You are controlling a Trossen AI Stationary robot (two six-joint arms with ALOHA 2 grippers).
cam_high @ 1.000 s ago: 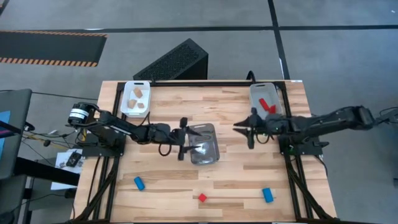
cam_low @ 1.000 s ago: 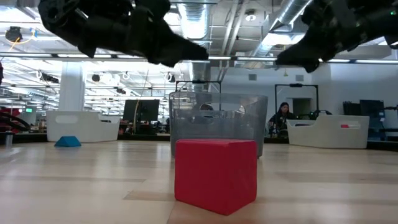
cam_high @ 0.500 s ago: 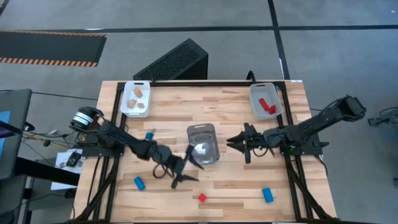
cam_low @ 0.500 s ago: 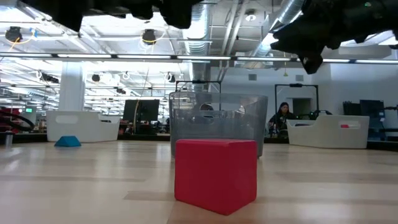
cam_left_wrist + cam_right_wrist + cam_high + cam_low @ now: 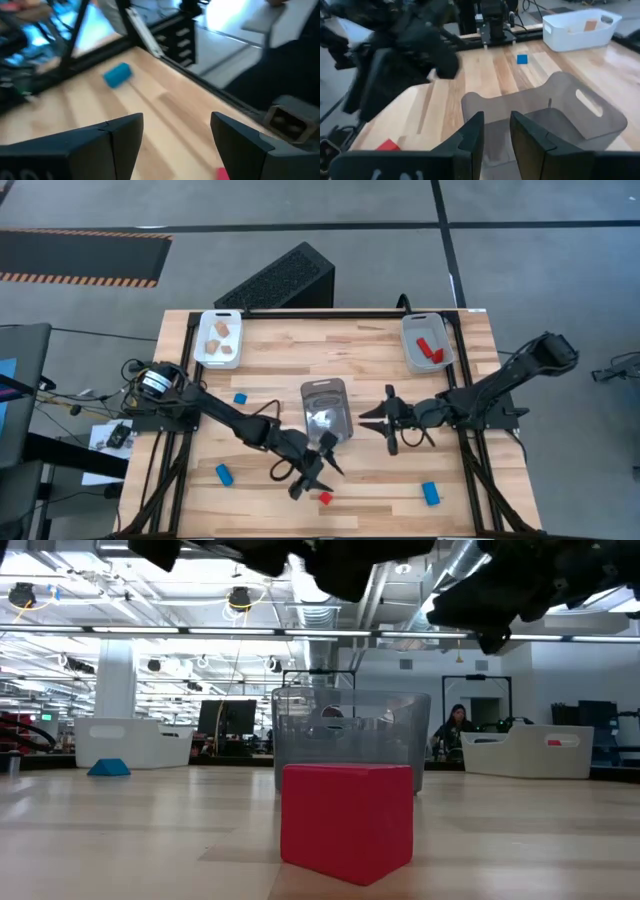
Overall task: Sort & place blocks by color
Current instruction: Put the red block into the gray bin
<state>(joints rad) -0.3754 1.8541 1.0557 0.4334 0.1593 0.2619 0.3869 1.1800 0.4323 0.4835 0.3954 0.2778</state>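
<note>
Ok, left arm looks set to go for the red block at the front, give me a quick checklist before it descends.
1. Left gripper open: ok, fingers spread in the left wrist view.
2. Left gripper empty: ok.
3. Red block free on the table: ok, nothing touching it.
4. Gripper centred over the block: not ok, block sits just off to its side, at the wrist picture's edge.
5. Right gripper out of the way: ok, beside the clear tray, apart from the left arm.
6. Grey tray with red blocks has room: ok.
</note>
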